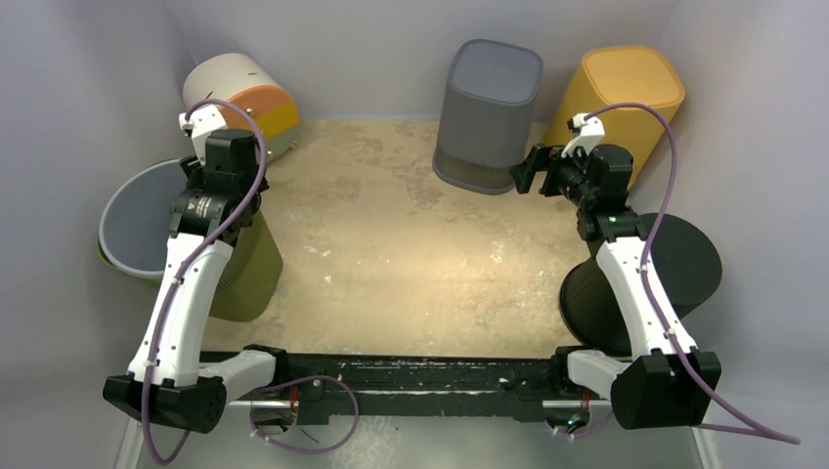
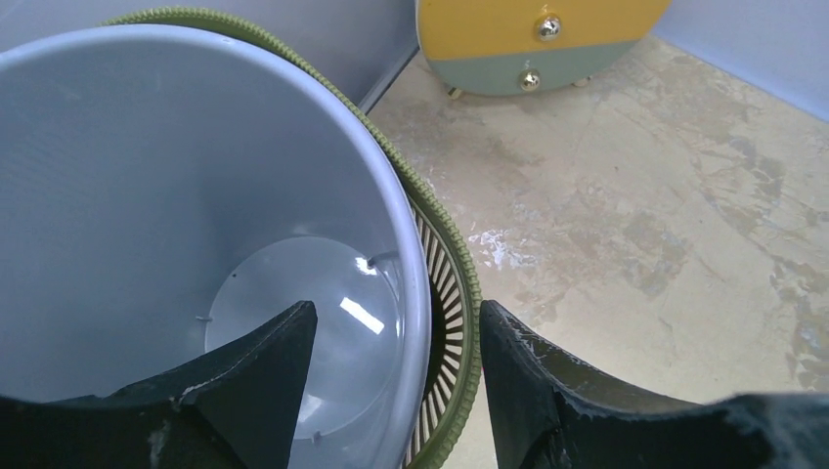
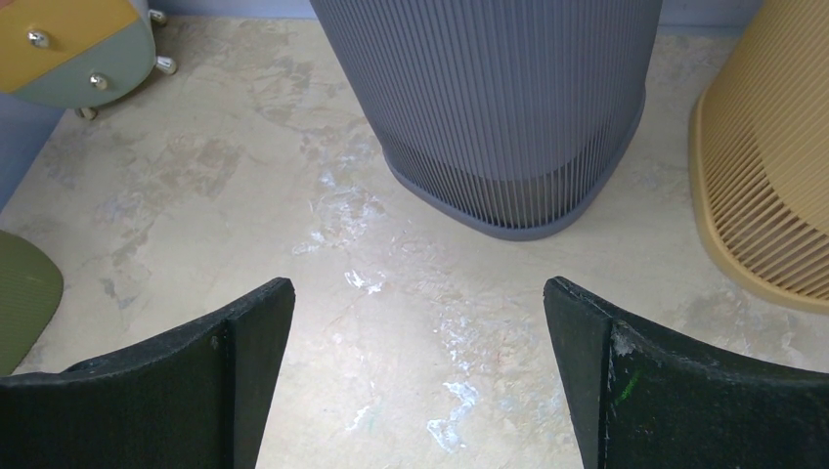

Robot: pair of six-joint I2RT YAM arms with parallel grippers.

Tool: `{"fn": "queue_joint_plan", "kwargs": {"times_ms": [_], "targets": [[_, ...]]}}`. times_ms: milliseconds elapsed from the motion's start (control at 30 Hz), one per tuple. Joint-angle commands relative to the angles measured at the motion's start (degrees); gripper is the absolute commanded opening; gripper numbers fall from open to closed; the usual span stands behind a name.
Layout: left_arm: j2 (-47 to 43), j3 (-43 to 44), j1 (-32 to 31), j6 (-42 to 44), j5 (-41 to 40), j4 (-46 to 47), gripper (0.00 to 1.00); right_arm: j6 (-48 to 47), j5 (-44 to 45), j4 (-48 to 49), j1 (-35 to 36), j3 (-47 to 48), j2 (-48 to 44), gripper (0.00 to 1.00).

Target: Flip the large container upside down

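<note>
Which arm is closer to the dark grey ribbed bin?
Right. The right gripper sits just beside the ribbed bin; the left gripper is across the table, straddling the rim of a pale bucket.

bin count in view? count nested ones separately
6: striped drum back left, grey ribbed bin back centre, yellow bin back right, black bin right, grey bucket left, nested in olive basket. None seem hidden.

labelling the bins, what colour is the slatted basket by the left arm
The slatted basket is olive green, clearest in the left wrist view.
</note>
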Motion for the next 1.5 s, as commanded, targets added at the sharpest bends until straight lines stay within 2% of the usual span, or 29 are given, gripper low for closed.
{"fn": "queue_joint_plan", "kwargs": {"times_ms": [0, 200, 767, 1067, 1133, 1167, 1233, 1300, 1333, 1467], "targets": [[-1.68, -2.27, 1.49, 1.00, 3.71, 1.82, 0.59, -0.38, -1.41, 2.70, 0.31, -0.40, -1.39, 1.00], [-4.02, -5.41, 2.65, 0.71, 4.02, 2.85, 0.58, -0.48, -0.98, 2.71, 0.31, -0.86, -1.33, 1.00], [-4.94, -3.13, 3.41, 1.40, 3.62, 1.77, 0.56, -0.27, -1.08, 3.05, 0.31, -1.24, -0.62, 1.00], [-4.77, -11.75, 5.16, 1.72, 4.26, 5.36, 0.51, -0.38, -0.93, 2.92, 0.31, -1.28, -0.84, 1.00], [-4.76, -12.93, 5.78, 1.90, 5.12, 6.70, 0.45, -0.37, -0.96, 2.98, 0.31, -1.24, -0.79, 1.00], [-4.66, -13.33, 5.97, 2.02, 5.45, 7.19, 0.39, -0.36, -0.96, 2.99, 0.31, -1.17, -0.72, 1.00], [-4.51, -13.30, 6.28, 2.41, 5.58, 8.04, 0.23, -0.43, -0.89, 2.85, 0.31, -1.02, -0.70, 1.00], [-4.10, -12.66, 6.48, 2.74, 5.03, 8.34, 0.03, -0.43, -0.71, 2.87, 0.31, -1.05, -0.71, 1.00], [-3.98, -12.10, 6.49, 3.23, 4.76, 8.54, 0.00, -0.47, -0.70, 2.88, 0.31, -0.98, -0.65, 1.00], [-2.12, -5.57, 6.54, 5.74, 3.82, 7.59, 0.00, -0.34, -0.70, 2.91, 0.31, -0.78, -0.26, 1.00]]}}
